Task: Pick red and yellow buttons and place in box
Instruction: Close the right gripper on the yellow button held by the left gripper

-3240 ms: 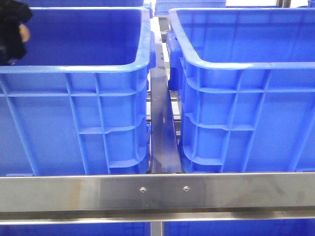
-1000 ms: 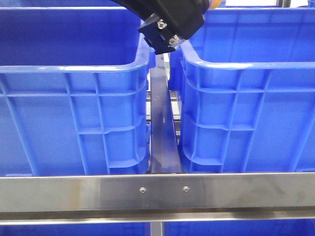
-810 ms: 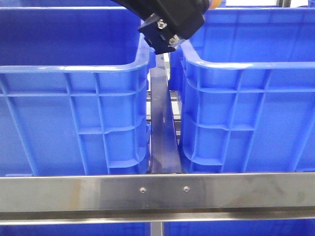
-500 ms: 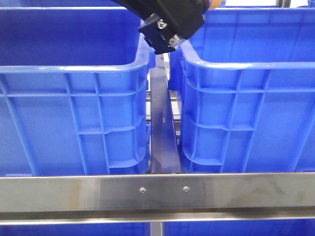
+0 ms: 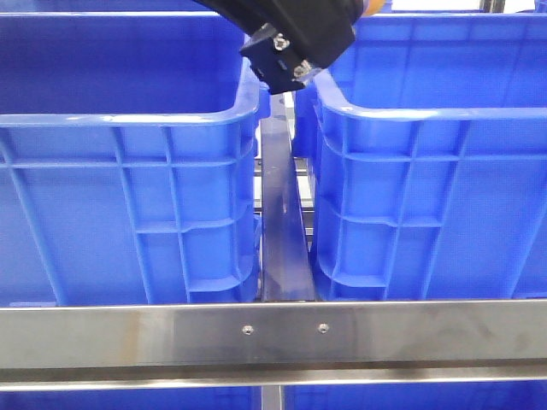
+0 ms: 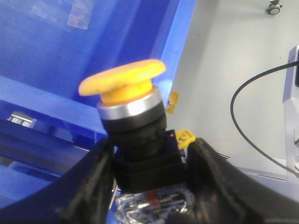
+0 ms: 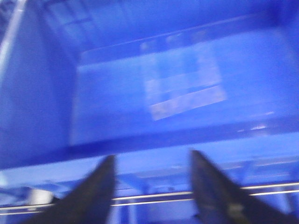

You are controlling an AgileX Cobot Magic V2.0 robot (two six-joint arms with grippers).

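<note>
A: Left tool (image 6: 152, 186) was clamped on the yellow button (image 6: 128, 100) by its black base, cap up, held above the gap between the two crates. Right tool (image 7: 152, 186) gaped wide, holding nothing, over a bare crate floor.

B: Risks?

A: Likely dropping early; the button could hit the right box (image 5: 427, 171) rim or fall into the gap onto the metal rail (image 5: 282, 231). Left crate (image 5: 128, 171) rim crowded the arm. Red button wasn't visible.
</note>
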